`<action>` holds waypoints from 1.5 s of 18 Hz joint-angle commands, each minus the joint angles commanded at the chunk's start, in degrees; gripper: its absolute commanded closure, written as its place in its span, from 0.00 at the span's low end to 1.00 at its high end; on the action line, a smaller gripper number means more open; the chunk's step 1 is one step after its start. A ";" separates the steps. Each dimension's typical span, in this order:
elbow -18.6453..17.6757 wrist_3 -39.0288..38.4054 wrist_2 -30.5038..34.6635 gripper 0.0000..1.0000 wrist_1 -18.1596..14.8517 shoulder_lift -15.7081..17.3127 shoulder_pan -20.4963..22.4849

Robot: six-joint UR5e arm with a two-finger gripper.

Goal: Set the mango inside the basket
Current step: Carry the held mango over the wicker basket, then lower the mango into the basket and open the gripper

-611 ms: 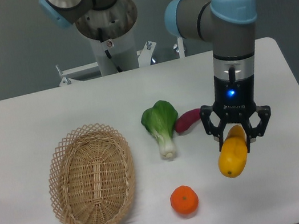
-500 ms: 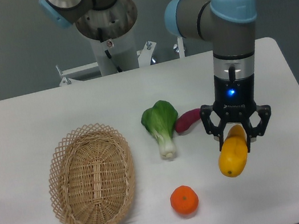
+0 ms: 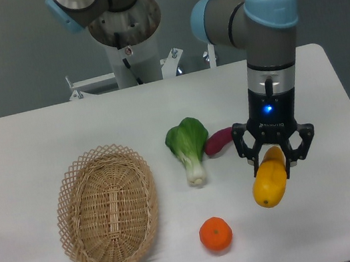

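Observation:
The mango (image 3: 270,184) is a yellow-orange oblong fruit held at its upper end by my gripper (image 3: 275,159), which is shut on it at the right of the table, well above the surface. The mango hangs down and to the left from the fingers. The basket (image 3: 107,207) is an oval tan wicker basket with a lattice rim, at the left of the table, far to the left of the gripper. It holds nothing.
A green bok choy (image 3: 189,144) lies at mid-table. A purple-red sweet potato (image 3: 220,140) lies just left of the gripper. A round orange (image 3: 215,234) sits near the front, between basket and mango. The robot base (image 3: 125,31) stands behind the table.
The gripper with the mango has barely moved. Nothing else has moved.

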 joint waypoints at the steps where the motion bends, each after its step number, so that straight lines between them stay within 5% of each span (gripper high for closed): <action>1: 0.00 -1.14 0.17 0.48 0.00 -0.09 -0.96; 6: -3.24 -7.82 1.49 0.48 0.00 2.10 -3.60; 13: -11.59 -11.09 7.99 0.48 0.00 6.06 -13.18; 18: -15.55 -10.65 14.05 0.47 0.00 5.19 -20.65; 27: -17.58 -11.61 16.26 0.47 0.00 1.85 -28.91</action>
